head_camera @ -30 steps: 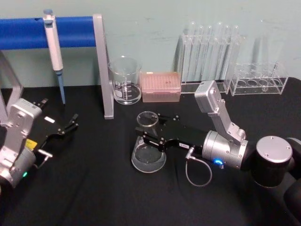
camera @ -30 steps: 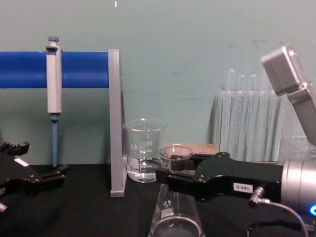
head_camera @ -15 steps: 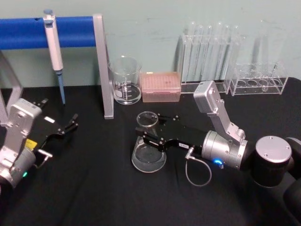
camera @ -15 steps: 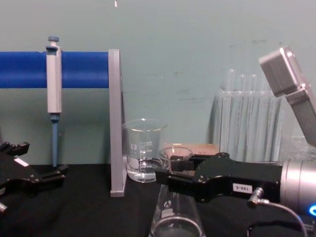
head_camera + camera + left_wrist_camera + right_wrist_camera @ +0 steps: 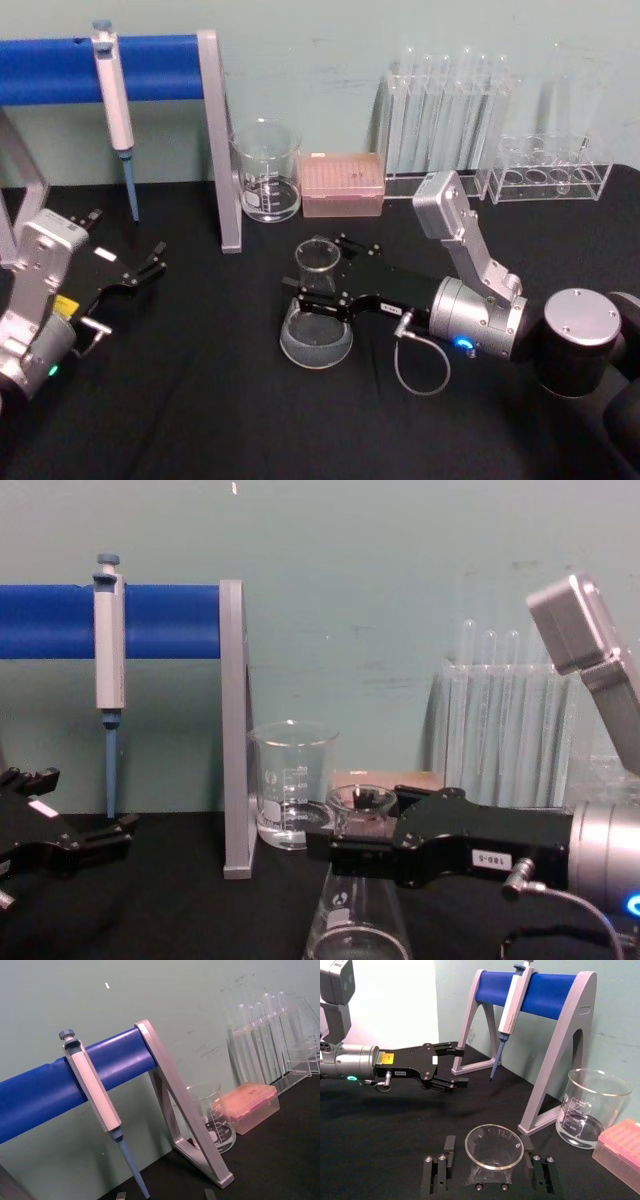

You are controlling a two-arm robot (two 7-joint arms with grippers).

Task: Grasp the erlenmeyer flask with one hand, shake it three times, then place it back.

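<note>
Right gripper reaches in from the robot's right, level with the neck of the erlenmeyer flask. Change since half a second ago: the jaws, then pressed onto the neck, now stand spread. In the right wrist view one of the fingers sits on each side of the flared rim, with black cloth showing between glass and pad on both sides, so nothing is pinched. The flask stands upright on its wide base on the black tabletop, near the middle and forward of the beaker and the grey leg of the pipette stand. In the chest view its rim reads a shade lower than before (settled, probably). Reading: this looks like the let-go at the end of the set-down, with the flask back on the tabletop and carrying its own weight. What remains, as I judge it, is to draw the arm straight back without either finger clipping the neck. Left gripper is parked at the robot's left, jaws apart, holding nothing.
</note>
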